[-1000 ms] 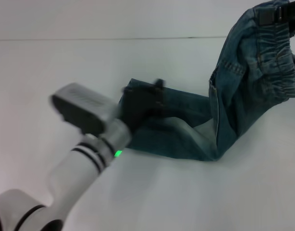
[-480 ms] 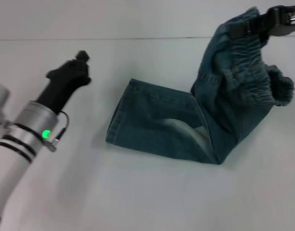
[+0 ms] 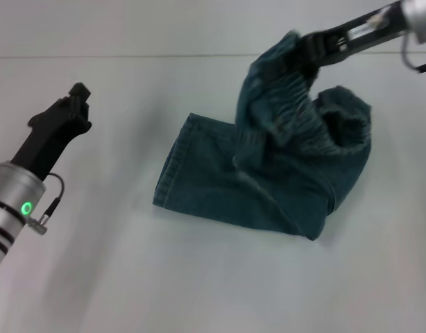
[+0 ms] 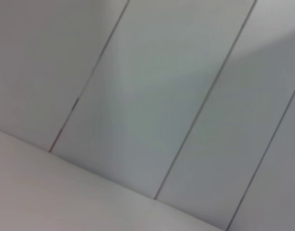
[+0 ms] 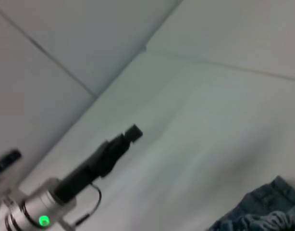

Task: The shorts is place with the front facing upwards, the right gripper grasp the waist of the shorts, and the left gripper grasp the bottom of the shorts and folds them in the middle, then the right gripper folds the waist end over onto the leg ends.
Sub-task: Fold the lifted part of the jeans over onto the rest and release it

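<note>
Shorts [image 3: 268, 187] of faded blue denim, already doubled lengthwise, lie right of centre on the plain white tabletop [image 3: 199, 277], and their gathered elastic waist [image 3: 289, 104] has swung leftward over the last second, pinched in the jaws of the right gripper [image 3: 311, 47], black and two-fingered, toward the flat stitched leg ends [image 3: 173, 170]. The black left gripper [image 3: 73, 104] has let go and pulled back to the left, jaws shut, so the final fold looks about halfway over. Pale seamed wall panels [image 4: 152, 96] stand behind.
</note>
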{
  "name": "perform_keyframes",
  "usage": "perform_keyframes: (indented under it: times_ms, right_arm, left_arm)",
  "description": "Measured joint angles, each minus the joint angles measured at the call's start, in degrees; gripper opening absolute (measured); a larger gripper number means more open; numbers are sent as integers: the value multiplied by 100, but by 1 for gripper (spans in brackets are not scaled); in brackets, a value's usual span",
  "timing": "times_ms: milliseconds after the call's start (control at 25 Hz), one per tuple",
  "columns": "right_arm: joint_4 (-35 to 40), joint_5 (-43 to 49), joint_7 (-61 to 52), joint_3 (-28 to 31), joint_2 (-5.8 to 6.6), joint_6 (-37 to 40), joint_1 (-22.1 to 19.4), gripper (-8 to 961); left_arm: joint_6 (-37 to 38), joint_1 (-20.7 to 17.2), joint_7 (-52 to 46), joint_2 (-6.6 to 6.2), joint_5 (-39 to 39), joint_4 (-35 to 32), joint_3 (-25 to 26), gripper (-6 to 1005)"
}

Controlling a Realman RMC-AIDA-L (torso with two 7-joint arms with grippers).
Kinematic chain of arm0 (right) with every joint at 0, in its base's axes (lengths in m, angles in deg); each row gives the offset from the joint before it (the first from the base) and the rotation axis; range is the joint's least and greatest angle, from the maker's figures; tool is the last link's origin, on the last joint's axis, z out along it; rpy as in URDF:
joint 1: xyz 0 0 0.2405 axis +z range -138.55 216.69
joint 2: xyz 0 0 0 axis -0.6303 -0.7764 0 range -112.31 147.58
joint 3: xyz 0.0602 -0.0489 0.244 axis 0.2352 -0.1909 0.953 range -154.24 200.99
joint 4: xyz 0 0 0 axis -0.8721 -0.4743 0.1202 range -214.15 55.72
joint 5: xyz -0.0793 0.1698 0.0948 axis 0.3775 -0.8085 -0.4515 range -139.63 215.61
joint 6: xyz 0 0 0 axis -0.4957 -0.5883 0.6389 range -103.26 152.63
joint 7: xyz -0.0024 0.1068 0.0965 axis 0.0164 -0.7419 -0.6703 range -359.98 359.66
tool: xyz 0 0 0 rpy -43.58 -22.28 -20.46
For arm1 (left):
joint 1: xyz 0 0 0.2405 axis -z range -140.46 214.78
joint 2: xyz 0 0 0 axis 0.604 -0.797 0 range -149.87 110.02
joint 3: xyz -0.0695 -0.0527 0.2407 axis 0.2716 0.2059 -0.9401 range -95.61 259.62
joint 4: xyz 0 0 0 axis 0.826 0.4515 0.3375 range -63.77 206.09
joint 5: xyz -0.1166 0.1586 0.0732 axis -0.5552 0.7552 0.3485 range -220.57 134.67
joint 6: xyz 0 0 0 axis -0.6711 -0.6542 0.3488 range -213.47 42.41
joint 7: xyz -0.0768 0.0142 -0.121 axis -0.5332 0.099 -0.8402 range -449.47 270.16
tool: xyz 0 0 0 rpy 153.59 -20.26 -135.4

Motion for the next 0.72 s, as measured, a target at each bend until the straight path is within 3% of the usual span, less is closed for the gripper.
perform_keyframes:
  times_ms: [440, 600, 720]
  right_arm:
    - [-378, 764, 198, -743, -584, -480, 906, 252]
    - [-469, 1044, 274, -802, -746, -638, 1118, 268]
    - [-462, 1133, 363, -891, -854, -681, 1181, 333]
  left_arm:
    - [74, -163, -3, -18, -1, -49, 273, 1]
    - [49, -166, -2, -11, -1, -53, 272, 0]
    - [37, -167, -2, -10, -1, -54, 270, 0]
